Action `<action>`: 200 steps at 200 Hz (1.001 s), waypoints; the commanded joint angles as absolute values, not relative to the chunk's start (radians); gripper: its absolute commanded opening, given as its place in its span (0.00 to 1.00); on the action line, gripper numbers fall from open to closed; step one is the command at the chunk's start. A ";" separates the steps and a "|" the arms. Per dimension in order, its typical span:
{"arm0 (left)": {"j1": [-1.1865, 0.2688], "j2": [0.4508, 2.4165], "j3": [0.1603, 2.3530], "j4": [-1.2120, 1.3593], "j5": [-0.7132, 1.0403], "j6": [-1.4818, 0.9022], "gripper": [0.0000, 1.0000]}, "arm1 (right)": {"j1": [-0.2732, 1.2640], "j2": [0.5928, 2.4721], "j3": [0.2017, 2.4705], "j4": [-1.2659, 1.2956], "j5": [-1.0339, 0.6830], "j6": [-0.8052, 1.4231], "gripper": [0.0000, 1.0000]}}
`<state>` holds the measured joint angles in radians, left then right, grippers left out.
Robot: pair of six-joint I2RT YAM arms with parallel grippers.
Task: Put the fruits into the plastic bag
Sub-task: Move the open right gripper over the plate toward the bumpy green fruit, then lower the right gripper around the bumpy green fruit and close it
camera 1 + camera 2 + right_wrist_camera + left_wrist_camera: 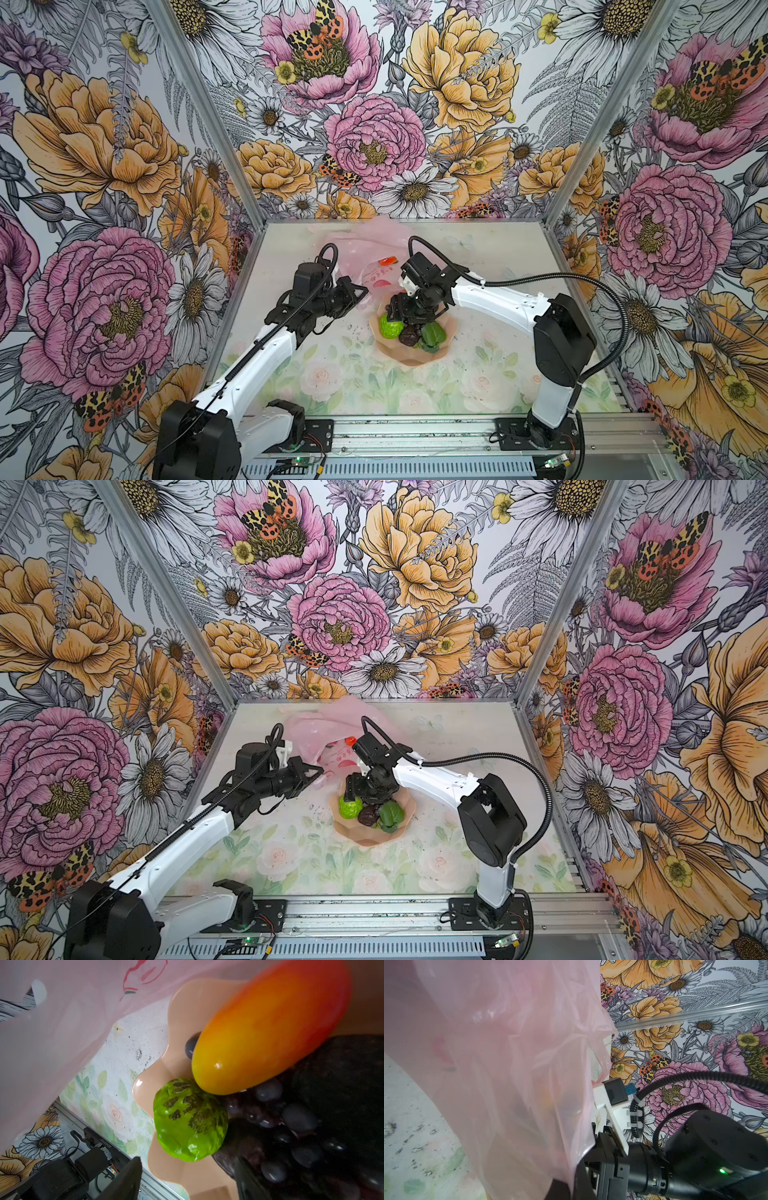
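— Left gripper [362, 293] first?

— Clenched, pinching the near edge of the plastic bag [365, 245]. Holds that edge raised off the table [478, 374]. Seen in the left wrist view as a pale-pink curtain of film across most of the frame.

— And the bag, where?

— Toward the back of the table, beyond the bowl [415, 359], crumpled and partly upright. Near lip reaching the bowl's far rim; touching or not, cannot tell.

— Anything in it?

— One small orange-red fruit [388, 261] among the folds, close to the right arm's wrist. Inside or merely lying on the film, cannot tell.

— Right gripper [395, 316]?

— Released, jaws wide apart, pointing down into the bowl. Straddles the bumpy green fruit [189, 1120] in the right wrist view: one finger well clear of it on the outer side, the other down by the grapes [291, 1126]. Grasps nothing.

— Rest of the fruits?

— All in the bowl. Orange-yellow mango [270, 1028] lying on top, reddening toward its far end, its rounded tip touching the green fruit. Purple grapes underneath and beside both. Dark, rough-skinned avocado [342, 1084] past the grapes. Green leaf [434, 334] beside the grapes on the side toward the right arm, plain in both top views.

— Mango in the top views?

— Hidden under the right gripper.
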<state>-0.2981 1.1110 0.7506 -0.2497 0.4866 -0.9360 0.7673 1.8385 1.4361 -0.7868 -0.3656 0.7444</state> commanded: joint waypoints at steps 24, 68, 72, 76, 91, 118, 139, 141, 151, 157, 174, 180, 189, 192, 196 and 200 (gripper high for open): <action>-0.302 1.123 0.786 -0.240 0.478 -0.923 0.00 | 0.787 1.895 1.471 -0.788 -0.365 0.755 0.73; -0.304 1.131 0.784 -0.232 0.479 -0.927 0.00 | 0.788 1.951 1.507 -0.789 -0.359 0.743 0.73; -0.304 1.132 0.783 -0.232 0.479 -0.927 0.00 | 0.788 1.954 1.510 -0.789 -0.359 0.742 0.73; -0.302 1.133 0.783 -0.232 0.479 -0.927 0.00 | 0.788 1.959 1.515 -0.788 -0.359 0.740 0.73; -0.304 1.137 0.784 -0.227 0.480 -0.927 0.00 | 0.787 1.976 1.529 -0.788 -0.359 0.739 0.73; -0.304 1.141 0.785 -0.223 0.482 -0.928 0.00 | 0.788 1.997 1.545 -0.788 -0.358 0.738 0.73; -0.304 1.143 0.783 -0.221 0.482 -0.928 0.00 | 0.788 2.006 1.547 -0.788 -0.351 0.736 0.70; -0.304 1.143 0.783 -0.221 0.482 -0.928 0.00 | 0.787 2.005 1.547 -0.788 -0.352 0.735 0.69; -0.303 1.143 0.784 -0.221 0.482 -0.928 0.00 | 0.787 2.005 1.546 -0.788 -0.350 0.736 0.64; -0.303 1.142 0.783 -0.220 0.482 -0.929 0.00 | 0.787 2.002 1.545 -0.788 -0.350 0.735 0.61; -0.304 1.145 0.785 -0.217 0.483 -0.930 0.00 | 0.788 1.991 1.542 -0.789 -0.344 0.733 0.53; -0.304 1.148 0.784 -0.216 0.481 -0.930 0.00 | 0.787 1.984 1.542 -0.789 -0.344 0.731 0.50; -0.304 1.151 0.787 -0.215 0.481 -0.930 0.00 | 0.788 1.971 1.539 -0.789 -0.342 0.729 0.48; -0.304 1.152 0.788 -0.215 0.482 -0.931 0.00 | 0.787 1.966 1.539 -0.788 -0.343 0.730 0.47; -0.304 1.153 0.789 -0.214 0.482 -0.931 0.00 | 0.788 1.960 1.536 -0.788 -0.343 0.730 0.47; -0.306 1.154 0.790 -0.213 0.481 -0.931 0.00 | 0.787 1.955 1.534 -0.788 -0.343 0.729 0.46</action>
